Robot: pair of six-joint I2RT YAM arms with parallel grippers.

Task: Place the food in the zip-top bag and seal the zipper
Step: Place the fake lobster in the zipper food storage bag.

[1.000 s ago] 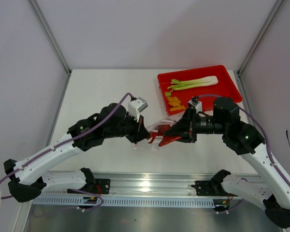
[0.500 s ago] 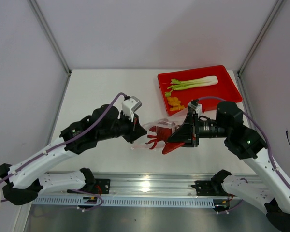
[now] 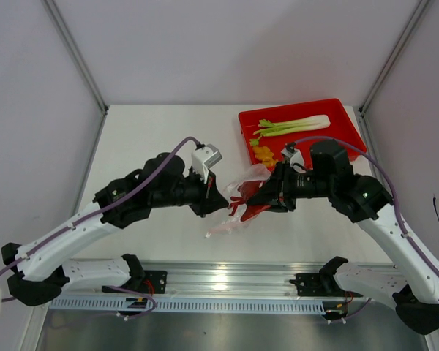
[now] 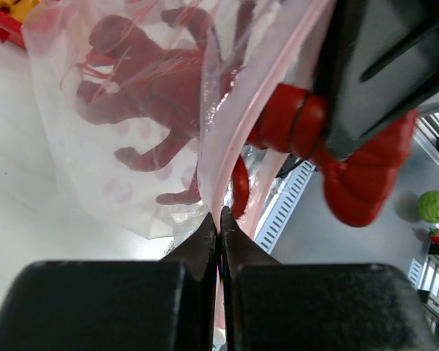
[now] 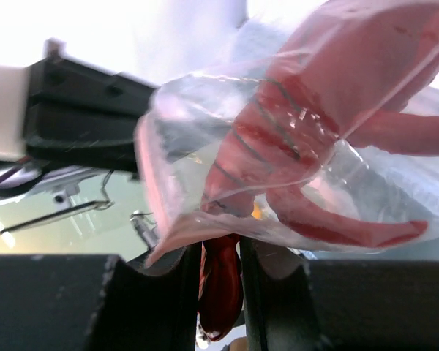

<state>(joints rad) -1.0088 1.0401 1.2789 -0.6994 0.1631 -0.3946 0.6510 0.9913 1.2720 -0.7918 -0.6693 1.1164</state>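
Both arms kept holding the zip-top bag (image 3: 227, 223) and dark red spiky piece (image 3: 247, 208) above the table (image 3: 154, 139).

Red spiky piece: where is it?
Top view, centre: the red piece, partly inside the bag, held by the right gripper; the left gripper pinches the bag beside it.

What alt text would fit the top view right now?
Above mid-table, the left gripper pinches the rim of the bag while the right gripper holds the red piece partly inside it. The stalk and yellow pieces lie in the tray at far right.
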